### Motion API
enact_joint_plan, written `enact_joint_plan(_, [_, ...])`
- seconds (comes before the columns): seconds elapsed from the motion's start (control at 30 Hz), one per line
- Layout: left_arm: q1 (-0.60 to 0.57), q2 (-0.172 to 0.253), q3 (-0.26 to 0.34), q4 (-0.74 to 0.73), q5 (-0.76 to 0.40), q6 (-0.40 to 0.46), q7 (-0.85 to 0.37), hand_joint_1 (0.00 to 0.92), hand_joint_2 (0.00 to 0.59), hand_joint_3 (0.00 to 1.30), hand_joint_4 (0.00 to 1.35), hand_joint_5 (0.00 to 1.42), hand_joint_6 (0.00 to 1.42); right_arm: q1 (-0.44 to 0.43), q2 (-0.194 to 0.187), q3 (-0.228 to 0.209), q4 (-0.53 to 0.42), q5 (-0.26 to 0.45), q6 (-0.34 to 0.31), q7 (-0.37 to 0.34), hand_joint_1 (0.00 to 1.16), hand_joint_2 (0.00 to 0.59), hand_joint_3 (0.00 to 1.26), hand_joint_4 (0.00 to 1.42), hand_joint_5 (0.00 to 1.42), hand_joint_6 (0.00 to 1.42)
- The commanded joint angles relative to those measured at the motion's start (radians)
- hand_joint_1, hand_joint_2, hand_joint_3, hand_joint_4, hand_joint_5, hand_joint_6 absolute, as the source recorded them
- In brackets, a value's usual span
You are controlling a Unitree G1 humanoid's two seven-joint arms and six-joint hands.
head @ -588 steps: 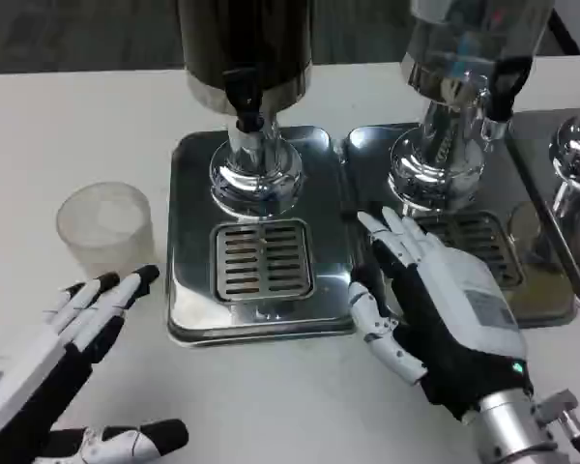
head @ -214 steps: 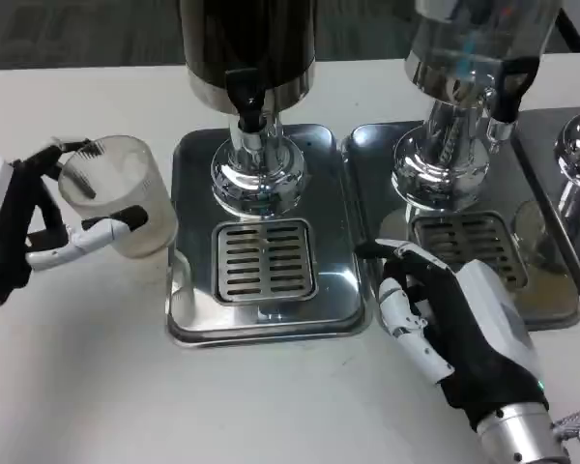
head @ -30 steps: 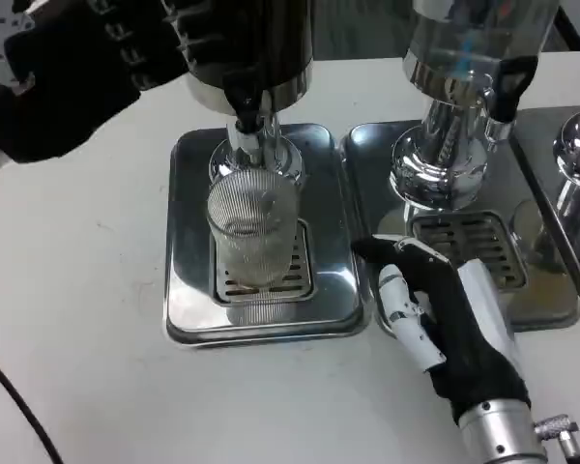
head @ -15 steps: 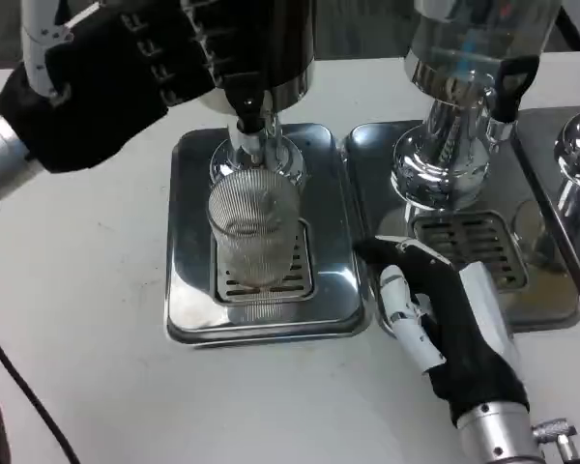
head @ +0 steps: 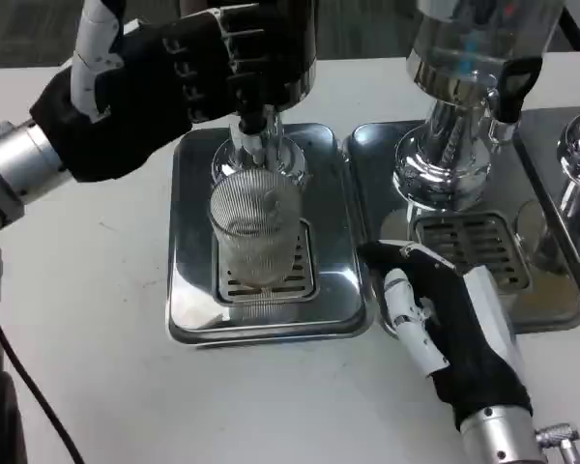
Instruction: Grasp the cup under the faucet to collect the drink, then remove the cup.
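My left hand [head: 159, 82] reaches the tap [head: 249, 101], grip unclear; the cup [head: 254, 232] stands upright on the tray's [head: 188, 300] grate, directly below. My right hand [head: 445, 324] hovers empty, fingers loosely together, nearer the cup.

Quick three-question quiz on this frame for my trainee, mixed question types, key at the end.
1. True or false: the cup stands on the drip grate under the dark dispenser's faucet.
2. Which hand reaches up at that faucet? A) left hand B) right hand
3. Fill in: the right hand hovers over the ____, between the two trays.

Key: 1 true; 2 A; 3 table.
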Motion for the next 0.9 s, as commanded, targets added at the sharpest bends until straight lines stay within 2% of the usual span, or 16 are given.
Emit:
enact_joint_plan(0.03, [0.016, -0.013, -0.028, -0.014, 0.030, -0.042, -0.009, 0.000, 0.059, 0.32, 0.23, 0.23, 0.23, 0.010, 0.005, -0.007, -0.007, 0.014, -0.004, -0.002, 0.09, 0.555, 0.42, 0.36, 0.32, 0.33])
enact_joint_plan(0.43, [0.047, -0.017, -0.036, -0.043, 0.032, -0.130, 0.008, 0.000, 0.059, 0.32, 0.23, 0.23, 0.23, 0.007, 0.001, -0.010, -0.009, 0.020, -0.003, 0.004, 0.09, 0.555, 0.42, 0.36, 0.33, 0.34])
enact_joint_plan(0.73, [0.085, -0.019, -0.038, -0.102, 0.033, -0.250, 0.024, 0.000, 0.058, 0.32, 0.23, 0.23, 0.24, 0.003, -0.002, -0.013, -0.007, 0.028, 0.000, 0.011, 0.09, 0.555, 0.43, 0.36, 0.34, 0.34])
enact_joint_plan(0.9, [0.098, -0.018, -0.048, -0.119, 0.037, -0.289, 0.022, 0.000, 0.061, 0.32, 0.23, 0.23, 0.24, -0.001, -0.001, -0.016, -0.005, 0.030, 0.000, 0.015, 0.09, 0.555, 0.43, 0.36, 0.34, 0.34])
